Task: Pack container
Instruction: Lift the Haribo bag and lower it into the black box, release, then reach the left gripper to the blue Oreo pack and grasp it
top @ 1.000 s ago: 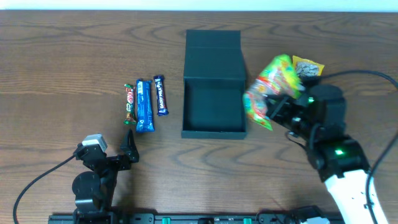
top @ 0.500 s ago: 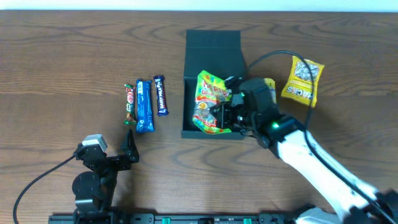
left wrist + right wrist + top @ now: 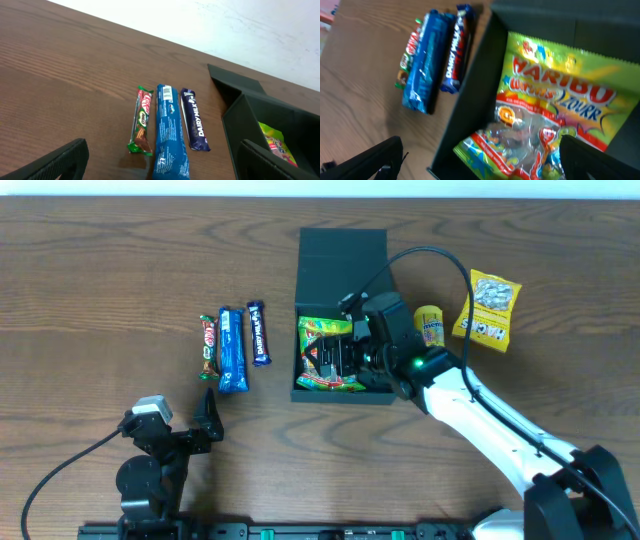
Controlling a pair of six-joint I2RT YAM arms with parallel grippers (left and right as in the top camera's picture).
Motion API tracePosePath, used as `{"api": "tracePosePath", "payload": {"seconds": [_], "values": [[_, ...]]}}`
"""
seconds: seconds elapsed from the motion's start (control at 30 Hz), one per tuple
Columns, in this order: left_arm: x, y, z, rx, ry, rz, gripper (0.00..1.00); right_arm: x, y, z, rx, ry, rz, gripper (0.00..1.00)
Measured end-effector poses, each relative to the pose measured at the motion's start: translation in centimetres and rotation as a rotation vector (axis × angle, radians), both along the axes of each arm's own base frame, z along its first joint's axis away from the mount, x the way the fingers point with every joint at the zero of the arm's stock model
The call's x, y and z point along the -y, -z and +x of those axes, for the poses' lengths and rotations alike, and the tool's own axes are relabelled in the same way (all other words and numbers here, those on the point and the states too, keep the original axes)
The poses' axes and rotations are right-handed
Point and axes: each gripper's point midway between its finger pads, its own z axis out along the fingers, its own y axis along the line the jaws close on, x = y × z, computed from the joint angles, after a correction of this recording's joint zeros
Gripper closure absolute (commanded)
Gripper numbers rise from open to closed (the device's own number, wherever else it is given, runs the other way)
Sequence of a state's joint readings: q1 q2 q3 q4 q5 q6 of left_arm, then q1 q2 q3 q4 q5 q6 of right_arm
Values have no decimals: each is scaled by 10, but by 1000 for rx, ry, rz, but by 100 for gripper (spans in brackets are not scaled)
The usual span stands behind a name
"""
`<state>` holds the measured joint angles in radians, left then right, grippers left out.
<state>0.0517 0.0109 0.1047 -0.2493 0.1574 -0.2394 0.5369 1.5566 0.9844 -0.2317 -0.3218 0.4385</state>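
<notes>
Inside the dark green flap-lid box [image 3: 343, 255] a bright gummy bag [image 3: 320, 330] is lying under your spread right claw [image 3: 345, 355], while three candy bars [image 3: 232, 350], a yellow packet [image 3: 487, 310] and a small yellow snack [image 3: 430, 326] are waiting outside.

box [image 3: 340, 275] mouth: right claw [image 3: 347, 352] and candy bag [image 3: 318, 372] fill it | bars [image 3: 232, 350] close left | far-left worktop [image 3: 100, 300] open

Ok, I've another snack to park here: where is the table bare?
Bare wood: the whole stretch left of the chocolate bars, and the front middle between the left pincer and the right arm. Crowded right of the container: that arm, small yellow pack, yellow packet.
</notes>
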Motion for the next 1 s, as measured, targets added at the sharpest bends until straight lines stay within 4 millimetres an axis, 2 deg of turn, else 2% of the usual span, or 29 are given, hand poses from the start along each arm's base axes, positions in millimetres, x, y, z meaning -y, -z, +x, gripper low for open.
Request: {"api": "tracePosePath", "payload": {"seconds": [0.17,0.4,0.7,0.77,0.87,1.0], "values": [[0,0,0,0,0,0,5,-5,-20,8,60,-20,11,1],[0,0,0,0,0,0,5,6,-7,-10,0,-57,-60,1],[0,0,0,2,-1,-6,4,15,-15,-26,3,-100,-100,1],[3,-1,0,-1,6,-54,5,16,-13,-27,-1,-107,-108,1],[18,-3,-1,-5,61,-202,5,16,-13,-28,6,-116,-114,1],[24,-8,0,-1,65,-360,5,18,-11,-29,0,-121,-122,1]]}}
